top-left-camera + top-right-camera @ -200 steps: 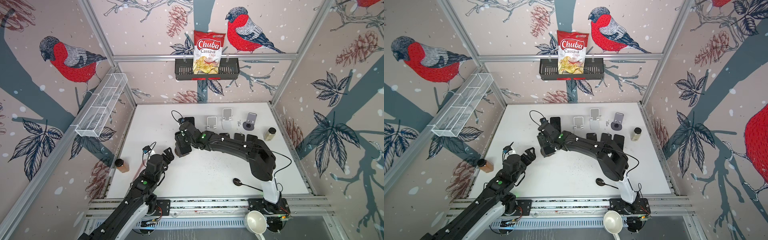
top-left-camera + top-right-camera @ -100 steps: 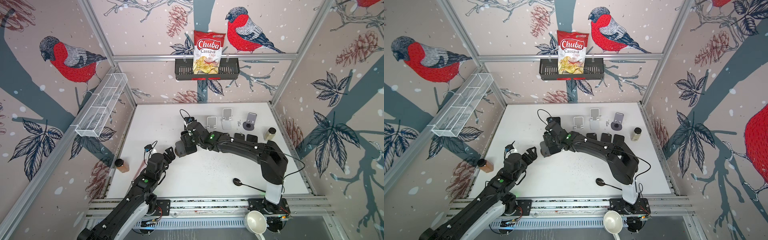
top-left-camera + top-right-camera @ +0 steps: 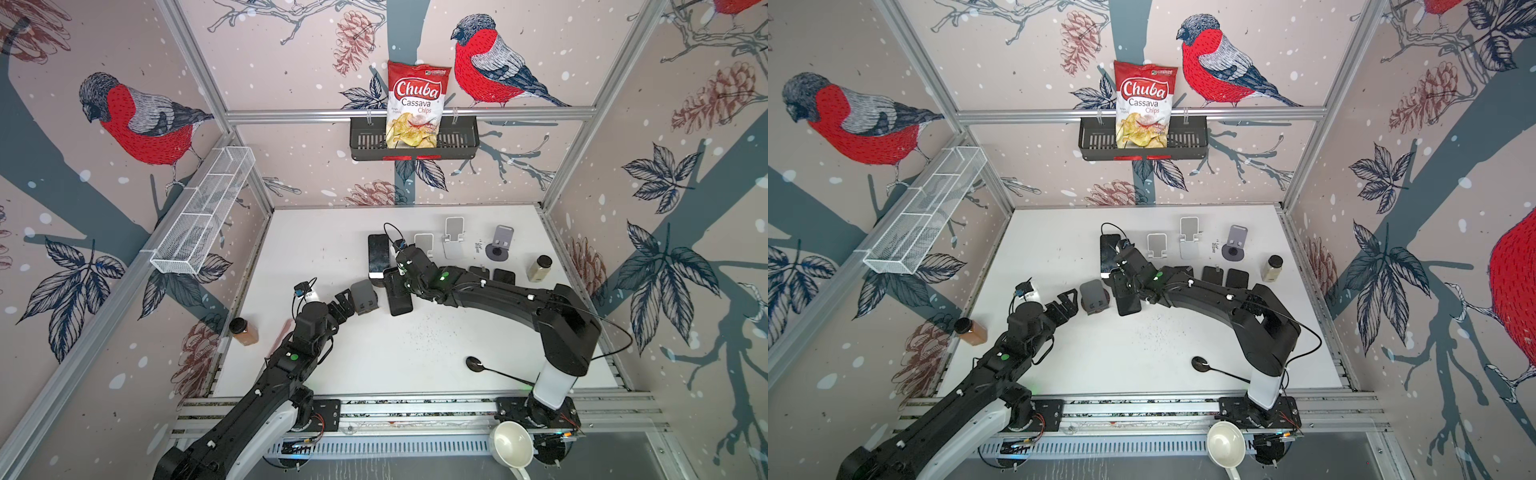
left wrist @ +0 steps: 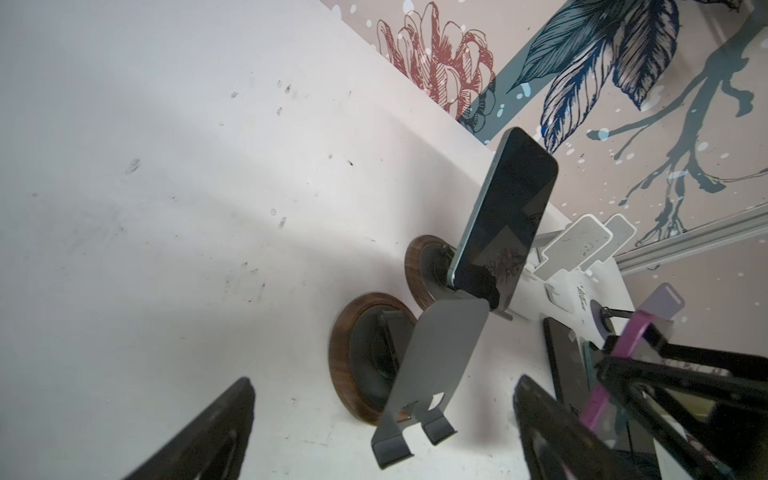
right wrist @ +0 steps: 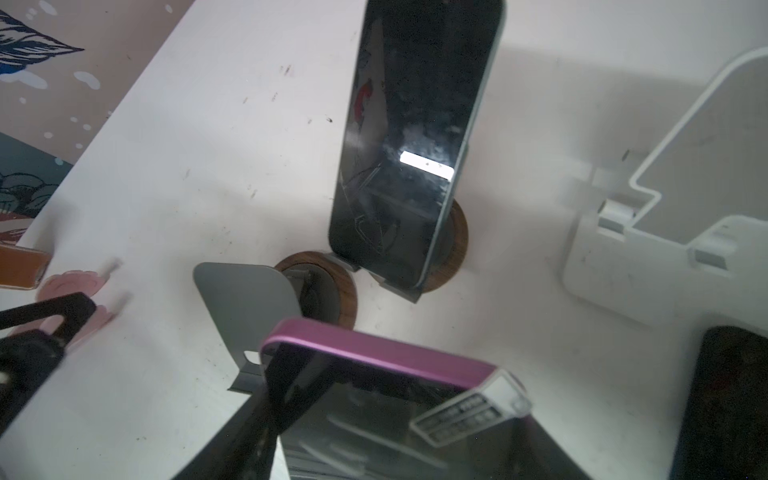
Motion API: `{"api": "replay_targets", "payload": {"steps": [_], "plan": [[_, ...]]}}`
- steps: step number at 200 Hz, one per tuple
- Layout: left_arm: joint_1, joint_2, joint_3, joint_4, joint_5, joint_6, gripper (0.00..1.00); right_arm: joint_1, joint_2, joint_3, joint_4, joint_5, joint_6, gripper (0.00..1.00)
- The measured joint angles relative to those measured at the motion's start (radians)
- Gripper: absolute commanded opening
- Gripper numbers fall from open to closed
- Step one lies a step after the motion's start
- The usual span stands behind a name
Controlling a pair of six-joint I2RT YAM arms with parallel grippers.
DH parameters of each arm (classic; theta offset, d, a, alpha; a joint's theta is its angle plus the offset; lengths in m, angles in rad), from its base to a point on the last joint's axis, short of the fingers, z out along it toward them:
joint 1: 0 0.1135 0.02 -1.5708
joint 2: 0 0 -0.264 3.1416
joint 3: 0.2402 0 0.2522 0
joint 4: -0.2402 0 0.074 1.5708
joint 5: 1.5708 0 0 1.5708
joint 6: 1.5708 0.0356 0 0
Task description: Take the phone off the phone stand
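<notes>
The phone (image 5: pixel 386 353), dark with a purple rim, is gripped in my right gripper (image 5: pixel 382 395). In both top views it (image 3: pixel 401 299) (image 3: pixel 1128 300) hangs tilted just right of the grey phone stand (image 3: pixel 365 296) (image 3: pixel 1094 296), apart from it. The stand's plate (image 4: pixel 440 353) on its round wooden base (image 4: pixel 345 361) is empty. My left gripper (image 3: pixel 344 302) (image 4: pixel 382 436) is open just left of the stand, with its fingers (image 4: pixel 208 432) either side of the stand's feet and not touching them.
A second phone (image 3: pixel 378 255) leans on another wooden-base stand behind. White stands (image 3: pixel 453 237), a purple stand (image 3: pixel 500 243) and flat dark phones (image 3: pixel 503 276) line the back. A jar (image 3: pixel 539 268) stands right, an amber jar (image 3: pixel 244 331) left and a black spoon (image 3: pixel 478 365) front right.
My right gripper has carried the phone rightward off the grey stand, which now stands empty. My left gripper has edged a little closer to the stand, still open.
</notes>
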State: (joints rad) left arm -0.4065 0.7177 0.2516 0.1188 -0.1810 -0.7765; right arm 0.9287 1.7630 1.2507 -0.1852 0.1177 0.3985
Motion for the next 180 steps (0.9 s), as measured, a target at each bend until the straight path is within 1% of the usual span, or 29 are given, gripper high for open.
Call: {"api": "replay_targets", "payload": {"steps": [44, 103, 134, 180], "plan": [[0.001, 0.036, 0.008, 0.049, 0.033, 0.017, 0.96, -0.048, -0.029, -0.089, 0.021, -0.052, 0.026, 0.66], [-0.005, 0.072, 0.017, 0.145, 0.136, 0.026, 0.95, -0.133, -0.035, -0.173, 0.029, -0.1, 0.053, 0.66], [-0.027, 0.098, 0.031, 0.182, 0.18, 0.044, 0.96, -0.168, -0.036, -0.193, 0.03, -0.128, 0.062, 0.66], [-0.089, 0.163, 0.069, 0.185, 0.18, 0.075, 0.96, -0.207, -0.021, -0.206, 0.037, -0.15, 0.076, 0.67]]}}
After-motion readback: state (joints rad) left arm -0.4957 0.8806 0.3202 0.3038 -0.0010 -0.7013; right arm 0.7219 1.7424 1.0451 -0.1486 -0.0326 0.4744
